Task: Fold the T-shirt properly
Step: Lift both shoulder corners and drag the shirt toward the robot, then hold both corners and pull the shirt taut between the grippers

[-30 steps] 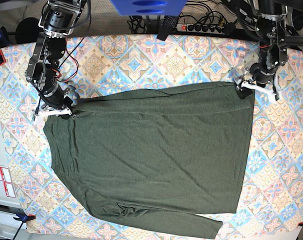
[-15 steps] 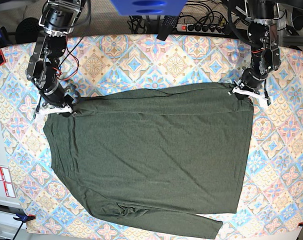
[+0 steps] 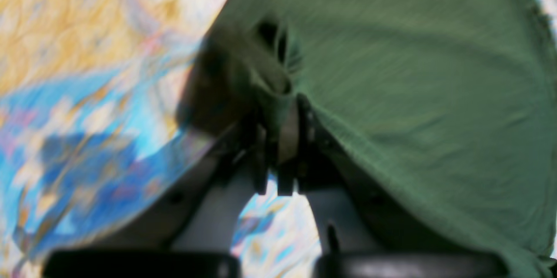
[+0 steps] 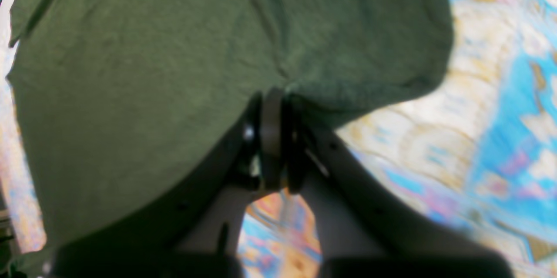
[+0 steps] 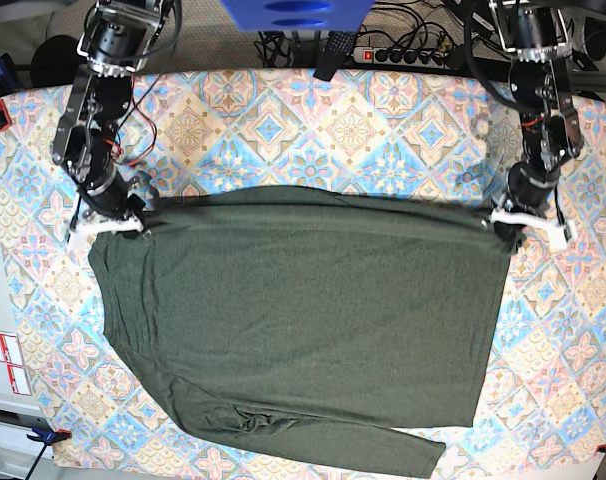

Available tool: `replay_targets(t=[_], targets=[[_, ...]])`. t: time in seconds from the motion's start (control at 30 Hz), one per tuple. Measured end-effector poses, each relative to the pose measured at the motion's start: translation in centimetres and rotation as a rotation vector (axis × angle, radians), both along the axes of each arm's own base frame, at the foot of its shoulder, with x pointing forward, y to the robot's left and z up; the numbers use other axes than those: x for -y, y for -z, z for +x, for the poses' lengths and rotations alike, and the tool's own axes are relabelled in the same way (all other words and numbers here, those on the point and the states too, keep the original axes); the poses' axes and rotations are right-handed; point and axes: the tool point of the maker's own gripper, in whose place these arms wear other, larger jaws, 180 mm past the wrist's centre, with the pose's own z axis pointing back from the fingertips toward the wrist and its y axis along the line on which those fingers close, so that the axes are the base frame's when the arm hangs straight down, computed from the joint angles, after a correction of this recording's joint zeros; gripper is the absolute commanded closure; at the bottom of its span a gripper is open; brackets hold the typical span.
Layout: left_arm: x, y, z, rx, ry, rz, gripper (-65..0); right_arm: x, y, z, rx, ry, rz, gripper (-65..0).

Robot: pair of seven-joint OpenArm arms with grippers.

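A: In the left wrist view we see our left gripper (image 3: 280, 139) with its jaws pressed together on a bunched edge of the large dark olive-green knit T-shirt (image 3: 413, 95). The cloth rises out of the pinch and spreads to the right, over the patterned blue, yellow and white tablecloth (image 3: 87, 95). The picture is blurred.

B: In the right wrist view our right gripper (image 4: 272, 147) is likewise clamped on the T-shirt's (image 4: 152, 73) edge; the fabric fans up and left from the closed jaws, and the tablecloth (image 4: 500, 117) shows to the right.

A: From the base view we see the T-shirt (image 5: 313, 320) lying spread flat across the middle of the tablecloth (image 5: 283, 130), a sleeve trailing along the near edge. Our left gripper (image 5: 505, 222) holds the far corner on that view's right.

B: And our right gripper (image 5: 123, 222) holds the far corner on its left. The far edge runs fairly straight between us.
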Motion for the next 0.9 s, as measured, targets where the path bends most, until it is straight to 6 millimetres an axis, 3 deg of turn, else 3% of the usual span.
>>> replay_targets(t=[0.17, 0.3, 0.5, 0.73, 0.9], targets=[[-0.1, -1.3, 1.7, 0.04, -0.004, 0.005, 0.0, 0.0, -2.0, 2.4, 0.064, 0.0, -0.003, 0.0], [0.0, -2.6, 3.7, 0.087, -0.003, -0.003, 0.0, 0.0, -2.1, 3.9, 0.073, 0.008, 0.016, 0.0], [-0.8, -0.3, 4.8, 0.029, -0.046, -0.046, 0.0, 0.3, -1.3, 5.0, 0.08, 0.04, 0.029, 0.0], [-1.3, 0.3, 6.9, 0.019, -0.074, -0.085, 0.0, 0.2, 2.9, 3.1, -0.013, 0.078, 0.057, -0.1], [-1.5, 1.2, 7.7, -0.005, -0.095, -0.11, 0.0, 0.3, 1.8, 5.2, 0.028, 0.087, 0.061, -0.2]])
